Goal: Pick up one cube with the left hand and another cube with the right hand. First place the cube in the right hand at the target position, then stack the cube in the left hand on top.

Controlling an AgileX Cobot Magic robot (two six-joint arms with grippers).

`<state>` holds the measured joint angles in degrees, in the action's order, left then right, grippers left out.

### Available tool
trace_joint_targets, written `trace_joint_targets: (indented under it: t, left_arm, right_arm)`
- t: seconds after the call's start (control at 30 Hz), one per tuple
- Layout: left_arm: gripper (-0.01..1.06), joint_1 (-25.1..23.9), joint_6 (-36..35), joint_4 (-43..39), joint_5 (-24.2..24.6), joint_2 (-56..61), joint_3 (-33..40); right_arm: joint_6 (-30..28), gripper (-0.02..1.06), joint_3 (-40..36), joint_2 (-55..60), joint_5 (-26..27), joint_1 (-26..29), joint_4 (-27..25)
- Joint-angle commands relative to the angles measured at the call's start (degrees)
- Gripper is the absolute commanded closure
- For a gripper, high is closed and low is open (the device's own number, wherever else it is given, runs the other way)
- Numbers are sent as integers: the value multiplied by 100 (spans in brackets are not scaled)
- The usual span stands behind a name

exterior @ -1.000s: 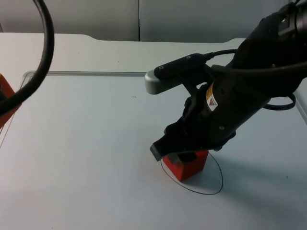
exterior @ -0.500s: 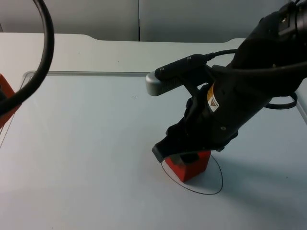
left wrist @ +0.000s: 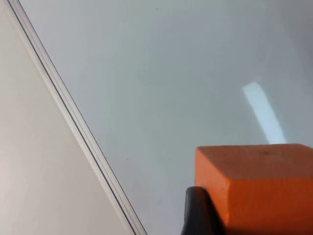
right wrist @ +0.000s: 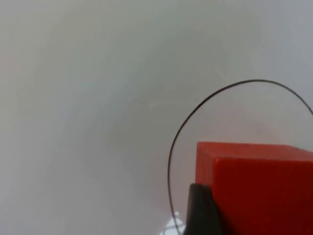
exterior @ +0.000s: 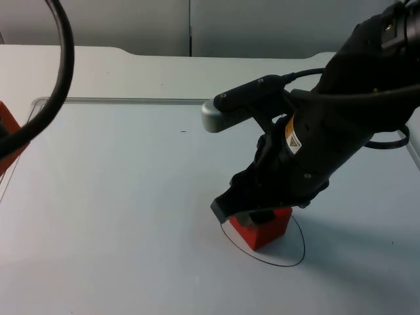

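My right gripper [exterior: 254, 215] is shut on a red cube [exterior: 264, 231], which is low over the left part of the black target circle [exterior: 299, 253]. Whether the cube touches the table I cannot tell. The right wrist view has the red cube [right wrist: 259, 186] beside a black fingertip [right wrist: 199, 210], with the circle line [right wrist: 195, 112] curving around it. At the table's far left edge an orange cube [exterior: 6, 128] hangs in the waiting left arm. My left gripper [left wrist: 257, 220] is shut on this orange cube [left wrist: 254, 181], one fingertip [left wrist: 198, 213] pressed against its side.
A thin raised line [exterior: 118, 100] marks the far edge of the work surface, and it runs as a diagonal strip [left wrist: 73, 122] in the left wrist view. The right arm's black body [exterior: 328, 131] stands over the table's right half. A grey wall [exterior: 197, 26] closes the back.
The right gripper with the red cube has shifted slightly right and down, further inside the circle. The left arm and its orange cube have not moved.
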<state>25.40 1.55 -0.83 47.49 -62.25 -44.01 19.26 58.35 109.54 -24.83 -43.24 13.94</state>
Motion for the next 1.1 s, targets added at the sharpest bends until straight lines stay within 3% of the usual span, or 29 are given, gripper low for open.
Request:
trace_joint_targets:
  t: [0.0,0.3,0.43,0.47,0.6,0.77,1.07]
  left_arm:
    - [86,34,5,9,-77,36,21]
    - [86,34,5,9,-77,36,21]
    - [86,34,5,9,-77,36,21]
    - [86,34,5,9,-77,36,21]
    - [86,34,5,9,-77,36,21]
    - [86,34,5,9,-77,36,21]
    - [86,34,5,9,-77,36,21]
  right_arm:
    - [27,105,-38,-3,-180,-10,61]
    - [50,99,-38,-2,-228,-10,61]
    - [152,70,-38,-2,-228,-10,73]
    - [152,70,-38,-2,-228,-10,73]
    - [166,44,-38,-2,-228,-10,73]
    - [166,28,-38,-2,-217,-10,83]
    - [155,28,109,-230,-438,-10,106]
